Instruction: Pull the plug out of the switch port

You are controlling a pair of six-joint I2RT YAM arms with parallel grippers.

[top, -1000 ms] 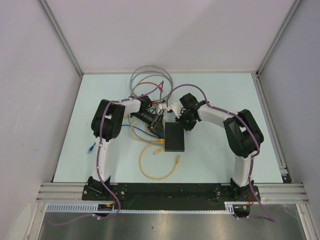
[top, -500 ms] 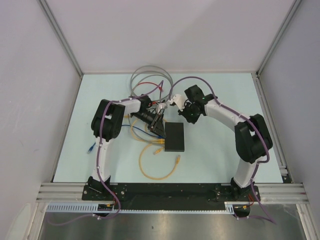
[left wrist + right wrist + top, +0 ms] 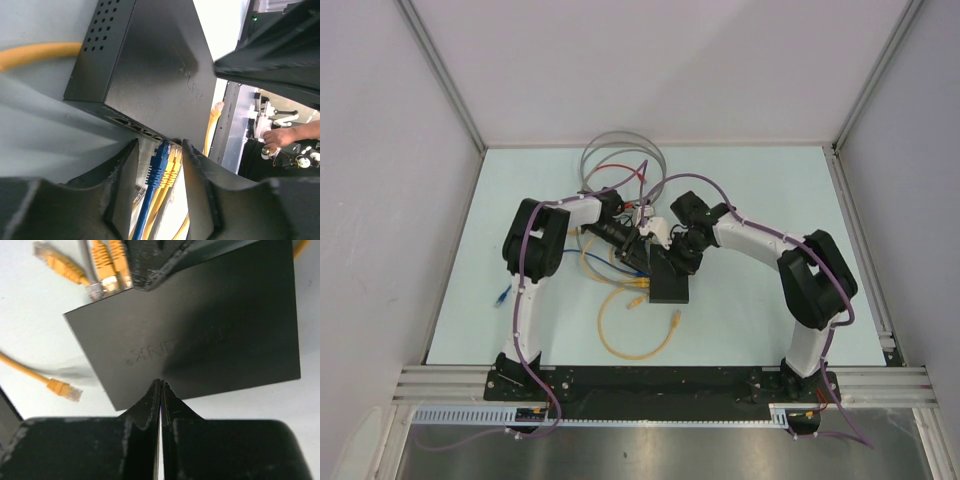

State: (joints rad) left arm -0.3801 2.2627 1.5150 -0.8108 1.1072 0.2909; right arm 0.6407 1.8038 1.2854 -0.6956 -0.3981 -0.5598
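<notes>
- Resting on the tabletop [image 3: 770, 180] just beside the switch [image 3: 672, 285] is a loose yellow plug [image 3: 64, 388].
- Mid-tabletop, the switch carries a blue plug [image 3: 157, 167] and yellow plugs [image 3: 173, 167] in its sockets.
- Over its top, the right gripper [image 3: 160, 382] is fully closed and empty.
- The left gripper [image 3: 160, 147] stands half-open astride those plugs; whether it pinches them is unclear.
- A grey cable coil [image 3: 620, 135] lies toward the far edge.

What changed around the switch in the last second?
The right gripper, shut, drew back, then swung left and came over the top of the switch. The left gripper stayed at the port edge, straddling the blue plug. The switch has not moved.
</notes>
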